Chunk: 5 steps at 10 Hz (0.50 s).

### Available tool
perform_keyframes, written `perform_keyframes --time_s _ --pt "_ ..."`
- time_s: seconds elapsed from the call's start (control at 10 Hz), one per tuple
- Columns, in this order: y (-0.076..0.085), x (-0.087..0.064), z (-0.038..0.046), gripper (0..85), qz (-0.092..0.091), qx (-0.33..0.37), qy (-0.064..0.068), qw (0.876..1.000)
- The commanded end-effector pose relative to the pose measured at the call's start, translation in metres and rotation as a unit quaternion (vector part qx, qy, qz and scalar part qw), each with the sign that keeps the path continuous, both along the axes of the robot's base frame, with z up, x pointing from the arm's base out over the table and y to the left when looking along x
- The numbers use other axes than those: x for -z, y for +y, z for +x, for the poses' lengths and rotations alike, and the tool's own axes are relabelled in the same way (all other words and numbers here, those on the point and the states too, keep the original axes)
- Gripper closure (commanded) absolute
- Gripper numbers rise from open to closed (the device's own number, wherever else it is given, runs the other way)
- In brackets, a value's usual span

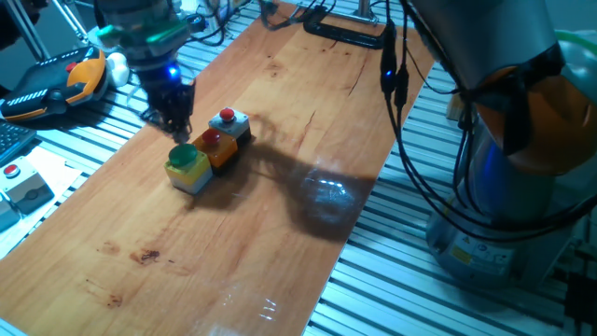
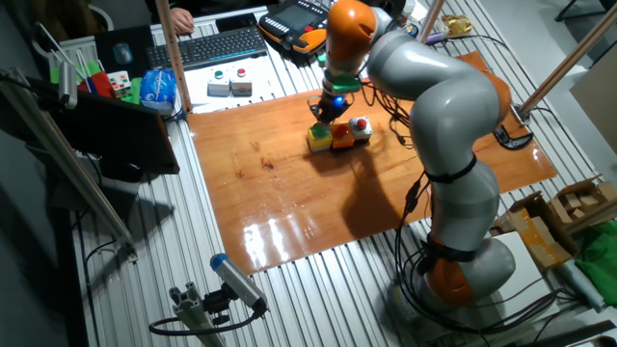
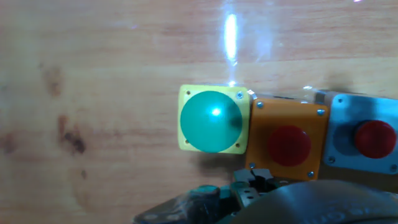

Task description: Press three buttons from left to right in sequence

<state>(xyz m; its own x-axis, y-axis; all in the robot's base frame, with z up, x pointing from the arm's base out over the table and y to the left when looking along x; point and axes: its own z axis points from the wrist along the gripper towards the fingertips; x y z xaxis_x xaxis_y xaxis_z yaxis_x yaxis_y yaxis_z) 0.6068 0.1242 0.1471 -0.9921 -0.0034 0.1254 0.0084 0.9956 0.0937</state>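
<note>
Wooden table: I see yellow box, orange box and grey box touching in a row mid-board. Gripper hovers just above the yellow box; fingers fully shut on nothing.

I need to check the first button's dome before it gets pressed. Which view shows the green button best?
The hand view: the green button sits near centre, seen straight down, its dome and yellow box unobstructed. One fixed view shows it smaller, just below the gripper. The other fixed view shows it only as a tiny yellow-green box.
</note>
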Motion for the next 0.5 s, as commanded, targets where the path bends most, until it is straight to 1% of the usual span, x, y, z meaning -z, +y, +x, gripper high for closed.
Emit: perform_keyframes --time_s 0.0,0.1,0.3,0.4 --pt "0.0 0.006 0.003 84.3 -0.002 -0.006 -0.001 1.0" --pt "-0.002 0.012 0.0057 84.3 -0.003 -0.012 -0.003 1.0" --pt "-0.001 0.022 0.007 84.3 -0.002 -0.011 -0.009 1.0" --pt "0.001 0.03 0.0044 84.3 -0.002 -0.01 -0.019 1.0"
